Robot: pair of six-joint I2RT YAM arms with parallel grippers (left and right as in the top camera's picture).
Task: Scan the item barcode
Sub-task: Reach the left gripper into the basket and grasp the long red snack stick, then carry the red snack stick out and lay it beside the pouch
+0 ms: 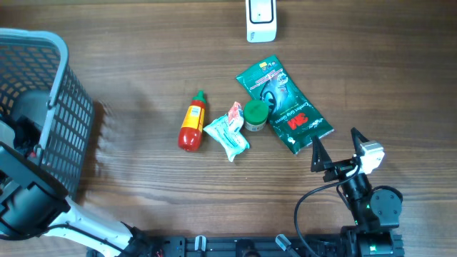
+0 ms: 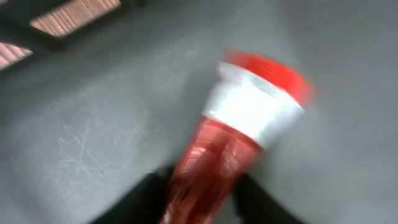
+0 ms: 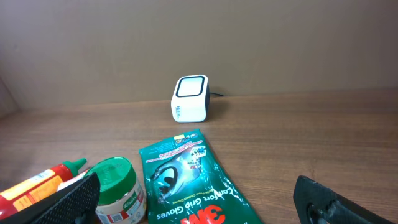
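My left gripper [image 2: 202,208] pinches the near end of a blurred red bottle [image 2: 249,106] with a white band, down inside the grey basket [image 1: 61,93]. My right gripper [image 1: 335,146] is spread wide, just beside the green glove packet [image 1: 284,103] and facing the white scanner [image 1: 261,20].

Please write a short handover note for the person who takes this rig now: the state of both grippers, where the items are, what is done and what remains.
Left gripper: apparently down in the basket, with fingers on either side of a red and white item. The view is blurred, so the grip is not confirmed.
Right gripper: open and empty, beside the green glove packet.
Scanner: at the far edge of the table.
Ketchup bottle, sachet and green-lidded jar: mid-table.
Done: nothing is at the scanner yet.
Left: confirm the grip, lift the item, and show its barcode to the scanner.
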